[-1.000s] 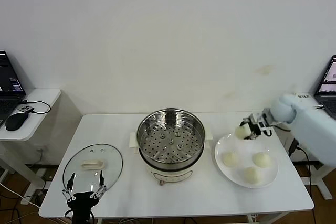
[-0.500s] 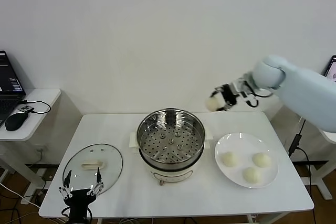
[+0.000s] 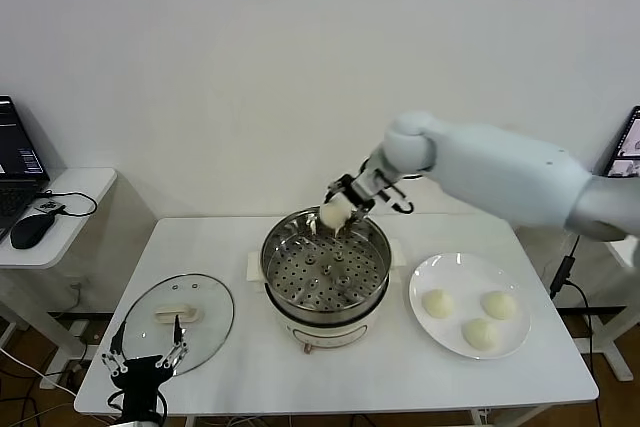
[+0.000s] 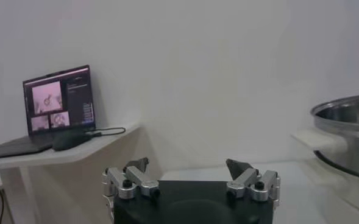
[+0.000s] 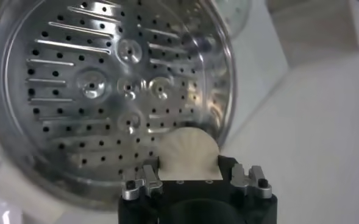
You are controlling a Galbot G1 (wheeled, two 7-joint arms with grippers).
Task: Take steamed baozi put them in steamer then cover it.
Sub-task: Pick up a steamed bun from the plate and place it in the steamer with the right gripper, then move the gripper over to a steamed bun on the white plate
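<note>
My right gripper [image 3: 340, 213] is shut on one cream-white baozi [image 3: 333, 215] and holds it over the far rim of the steamer [image 3: 279, 247]. In the right wrist view the held baozi [image 5: 188, 153] sits between the jaws above the perforated tray [image 5: 100, 85], near the steamer's wall. Three more baozi [image 3: 439, 303] [image 3: 498, 304] [image 3: 480, 333] lie on the white plate [image 3: 430, 272] to the right of the steamer. My left gripper [image 3: 142, 359] hangs open at the table's front left edge, near the glass lid [image 3: 205, 328]; the left wrist view shows its fingers [image 4: 191, 176] apart with nothing between them.
The steamer stands mid-table on a white base [image 3: 325, 337]. A side table [image 3: 70, 192] to the left carries a laptop [image 3: 15, 172] and a mouse [image 3: 30, 230]. Another laptop [image 3: 630, 147] stands at the far right.
The right arm has swung from above the plate leftwards, carrying the baozi to above the steamer's far rim. The left gripper has shifted slightly at the table's front edge.
</note>
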